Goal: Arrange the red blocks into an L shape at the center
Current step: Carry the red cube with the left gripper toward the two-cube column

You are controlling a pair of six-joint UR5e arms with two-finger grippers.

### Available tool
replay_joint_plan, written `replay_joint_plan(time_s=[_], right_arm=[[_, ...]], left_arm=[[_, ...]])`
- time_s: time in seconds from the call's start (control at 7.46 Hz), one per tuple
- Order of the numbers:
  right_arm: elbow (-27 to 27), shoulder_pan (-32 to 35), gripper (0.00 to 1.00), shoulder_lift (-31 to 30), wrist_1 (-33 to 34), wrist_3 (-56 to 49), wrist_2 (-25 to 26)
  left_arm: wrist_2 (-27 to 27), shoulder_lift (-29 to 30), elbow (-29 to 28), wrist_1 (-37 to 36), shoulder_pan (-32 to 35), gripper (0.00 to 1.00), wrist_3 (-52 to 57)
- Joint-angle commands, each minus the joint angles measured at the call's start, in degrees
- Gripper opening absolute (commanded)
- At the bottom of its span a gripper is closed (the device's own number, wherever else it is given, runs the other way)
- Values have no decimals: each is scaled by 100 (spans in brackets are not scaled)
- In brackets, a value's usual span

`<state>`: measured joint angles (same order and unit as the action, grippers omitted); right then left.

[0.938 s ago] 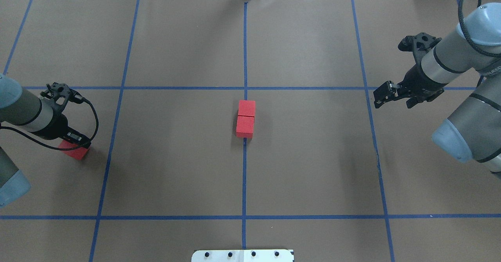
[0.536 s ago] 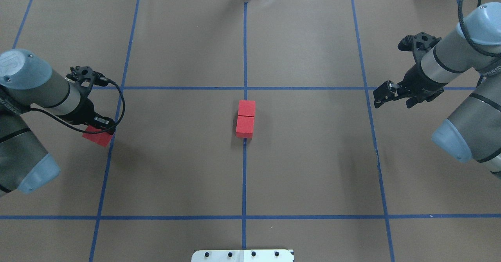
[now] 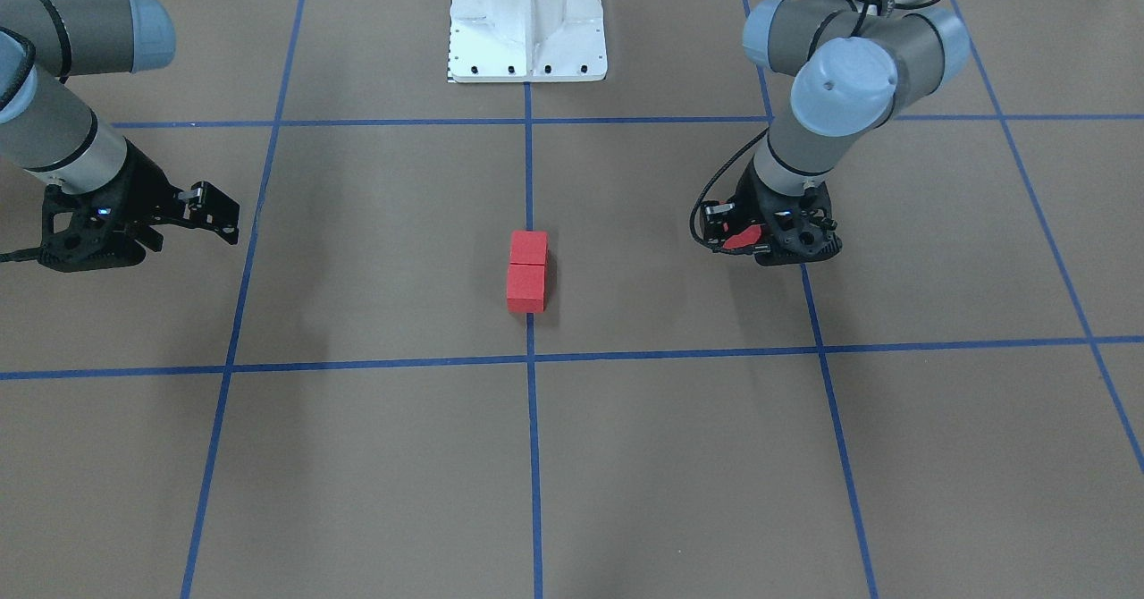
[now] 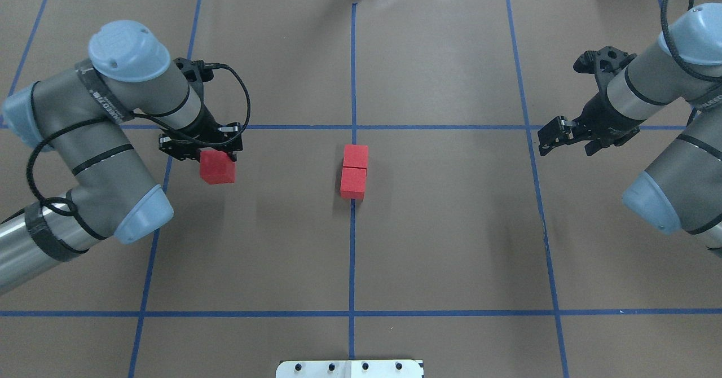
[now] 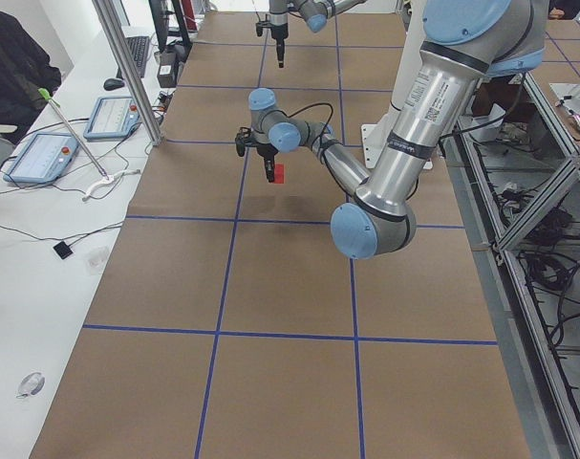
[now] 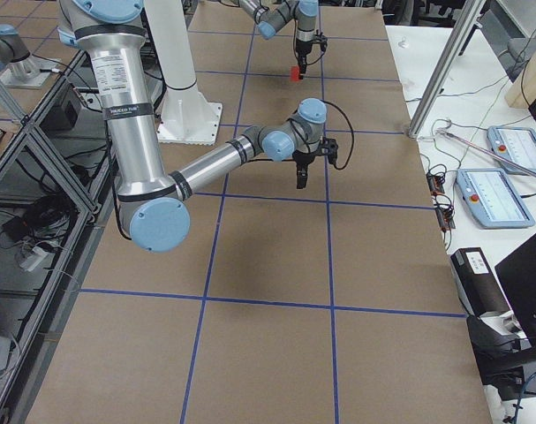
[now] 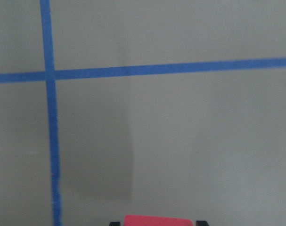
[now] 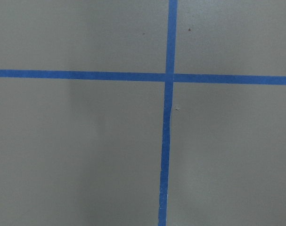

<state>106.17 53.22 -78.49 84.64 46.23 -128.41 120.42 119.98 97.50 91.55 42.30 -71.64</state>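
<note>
A brown, matte, paper-covered tabletop fills the overhead frame, marked into large squares by lines of blue tape. At the middle of the frame two small matte red cubes rest on it. The upper cube touches the lower cube, and together they form a short column covering the middle vertical tape line. A white metal base plate with dark bolts lies at the bottom centre edge.

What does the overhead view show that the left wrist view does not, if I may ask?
Only the overhead view shows the two centre blocks touching on the middle tape line, and the open right gripper. Only the left wrist view shows, close up, the left fingers on either side of the held block. Both show that block, and blue tape on the brown floor.
</note>
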Motion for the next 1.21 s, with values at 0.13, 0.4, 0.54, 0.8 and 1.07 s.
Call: replay_joint_plan(time_s=[0.13,0.4,0.54,0.8,1.07], right_arm=[[9,4,100,0,0,0,0],[18,4,100,-9,0,9,18],[18,4,100,-9,0,9,26],[26,4,100,-26,0,0,26],[18,4,100,-44,0,0,26]], left_arm=[[-177,1060,-1055,-67,-169,0,-1659],[-186,1474,-1583,-49,-169,0,-3665],[-264,1475,-1585,-23,-213,0,-4560],[-510,1598,-1664,-5,-440,0,-5455],[-581,1800,-1944,38,-520,0,-6946]])
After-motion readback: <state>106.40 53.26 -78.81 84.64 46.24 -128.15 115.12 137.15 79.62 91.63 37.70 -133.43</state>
